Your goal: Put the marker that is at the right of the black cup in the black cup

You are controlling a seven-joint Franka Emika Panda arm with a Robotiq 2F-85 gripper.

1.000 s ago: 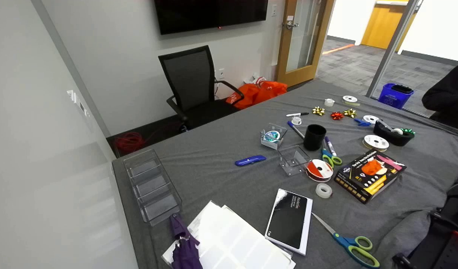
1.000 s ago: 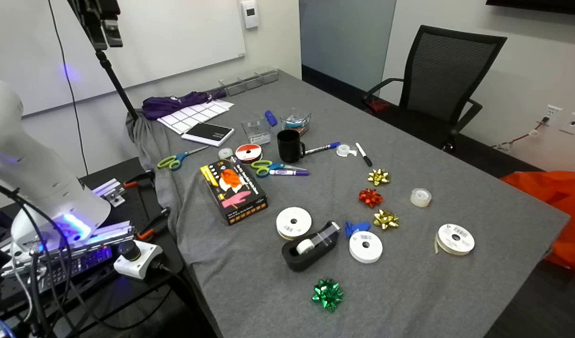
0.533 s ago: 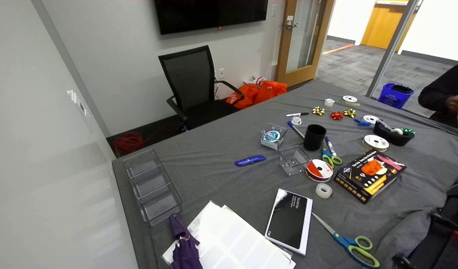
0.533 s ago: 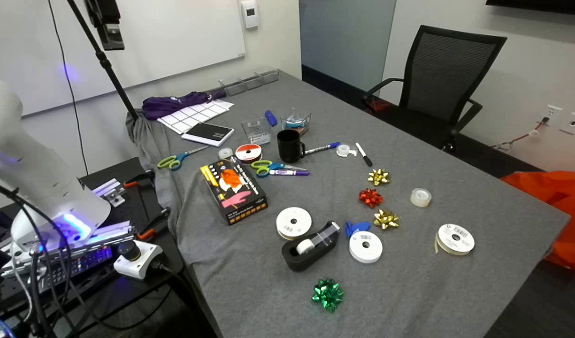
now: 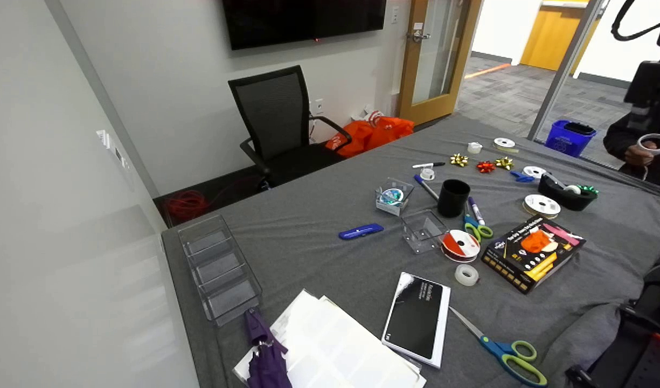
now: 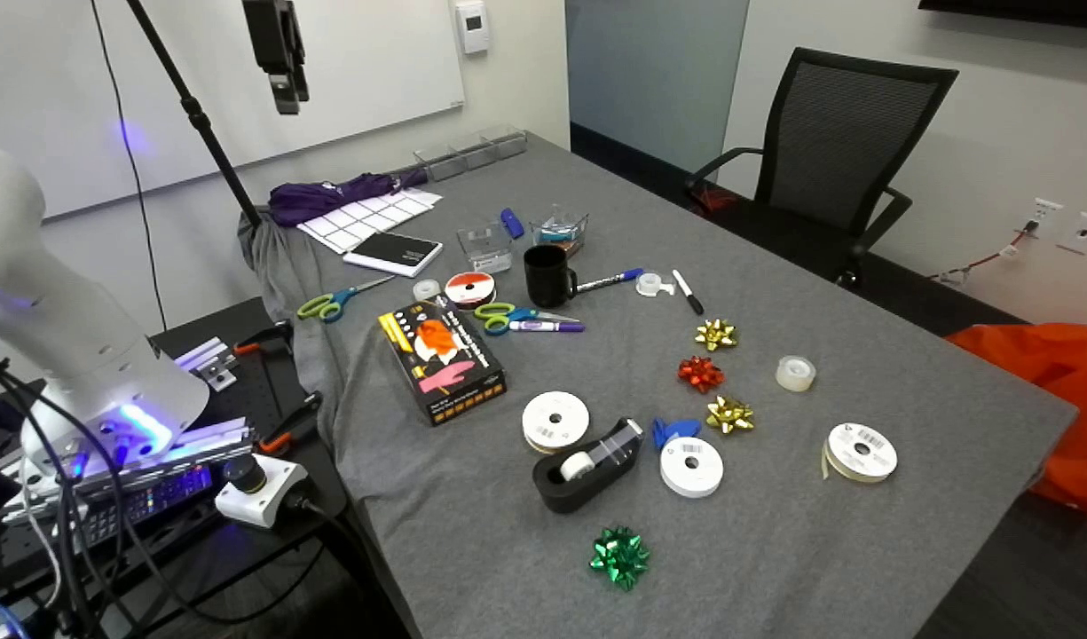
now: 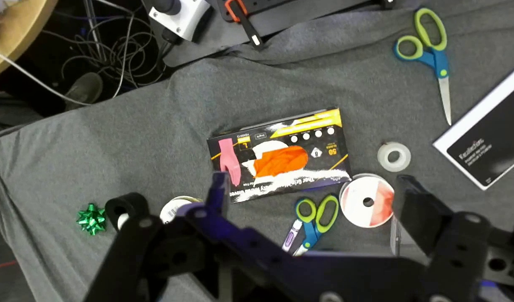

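Note:
The black cup (image 5: 453,198) stands upright on the grey cloth; its handle shows in an exterior view (image 6: 550,277). A purple-capped marker (image 5: 476,210) lies beside it, against blue-green scissors (image 6: 516,316); this marker also shows in an exterior view (image 6: 547,327) and partly in the wrist view (image 7: 292,236). A blue-capped marker (image 5: 426,187) lies on the cup's other side, right of the handle in an exterior view (image 6: 610,280). My gripper (image 7: 314,186) is open and empty, high above the table, also in both exterior views (image 5: 639,116) (image 6: 287,93). The gripper body hides the cup in the wrist view.
A glove box (image 6: 441,359), a red-white ribbon spool (image 7: 367,201) and a clear tray (image 5: 424,231) stand near the cup. A black-capped marker (image 6: 688,293), tape dispenser (image 6: 587,466) and bows lie farther off. A person holds a white ring (image 5: 654,144) beyond the table.
My gripper has moved right and slightly down in an exterior view, and come into sight at the upper right in an exterior view. The person's hand has come into view. Table objects have not moved.

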